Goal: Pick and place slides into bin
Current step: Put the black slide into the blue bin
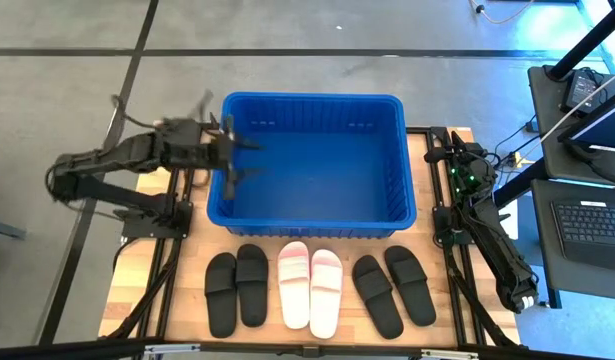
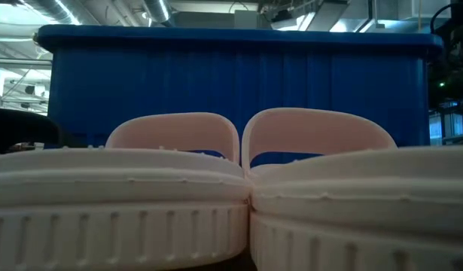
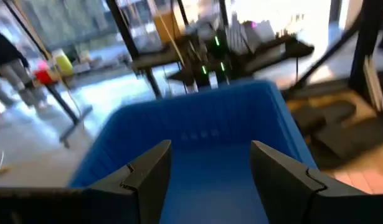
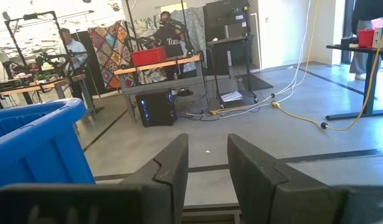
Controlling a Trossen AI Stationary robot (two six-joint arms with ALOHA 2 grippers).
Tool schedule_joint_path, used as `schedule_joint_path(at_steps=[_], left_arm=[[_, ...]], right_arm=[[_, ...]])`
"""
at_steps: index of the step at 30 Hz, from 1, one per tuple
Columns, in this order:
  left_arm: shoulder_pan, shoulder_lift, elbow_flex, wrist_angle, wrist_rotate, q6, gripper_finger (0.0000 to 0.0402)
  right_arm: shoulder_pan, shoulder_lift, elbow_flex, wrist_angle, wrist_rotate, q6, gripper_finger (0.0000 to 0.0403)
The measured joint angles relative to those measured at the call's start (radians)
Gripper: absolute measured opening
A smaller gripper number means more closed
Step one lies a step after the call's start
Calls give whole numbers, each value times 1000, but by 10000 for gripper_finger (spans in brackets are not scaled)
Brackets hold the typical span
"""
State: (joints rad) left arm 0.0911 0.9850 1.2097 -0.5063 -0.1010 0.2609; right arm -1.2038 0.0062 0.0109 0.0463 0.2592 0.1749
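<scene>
1. Six slides lie in a row along the lower middle of the high view, just below the bin (image 1: pixel 313 165): a black pair (image 1: pixel 237 290) to the lower left, the pale pink-white pair (image 1: pixel 310 287) in the centre, and a second black pair (image 1: pixel 393 289) to the lower right. None is in the bin yet, so we judge the task to be at its very start

2. Our left gripper (image 1: pixel 230 158) hangs over the bin's left rim, at centre-left of the high view. Its fingers are about half open with nothing between them, and the left wrist view shows only blue floor past the two fingers (image 3: pixel 147 177)

3. Our right gripper (image 4: pixel 207 171) is parked at the table's right edge beside the bin, facing out into the room. Its fingers stand a little apart and hold nothing

4. To do the first pick well, we should bring the left gripper back over the rim and down to the nearest black pair at lower left, opening the fingers wide

5. We judge the wide strap the best thing to pinch, since the sole lies flat on the table

6. We should lift clear of the rolled rim before moving over the bin, and take one slide without nudging its touching neighbour
</scene>
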Motion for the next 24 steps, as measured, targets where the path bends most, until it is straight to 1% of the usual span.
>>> schedule_joint_path(at_steps=[2,6,9,11,14,18,20,24], left_arm=[[-94,47,40,-73,-107,-41,209],[-281,122,104,-193,-300,-187,209],[-414,174,156,-271,-405,-319,209],[-488,205,200,-334,-445,-431,209],[-582,252,267,-438,-463,-623,209],[-674,325,339,-568,-460,-832,209],[-709,365,373,-632,-432,-928,209],[-773,453,438,-759,-339,-1108,209]], right_arm=[[0,0,0,0,0,0,113],[0,0,0,0,0,-1,113],[0,0,0,0,0,-1,113],[0,0,0,0,0,-1,113],[0,0,0,0,0,1,113],[0,0,0,0,0,2,113],[0,0,0,-1,0,4,113],[0,0,0,-1,0,4,113]])
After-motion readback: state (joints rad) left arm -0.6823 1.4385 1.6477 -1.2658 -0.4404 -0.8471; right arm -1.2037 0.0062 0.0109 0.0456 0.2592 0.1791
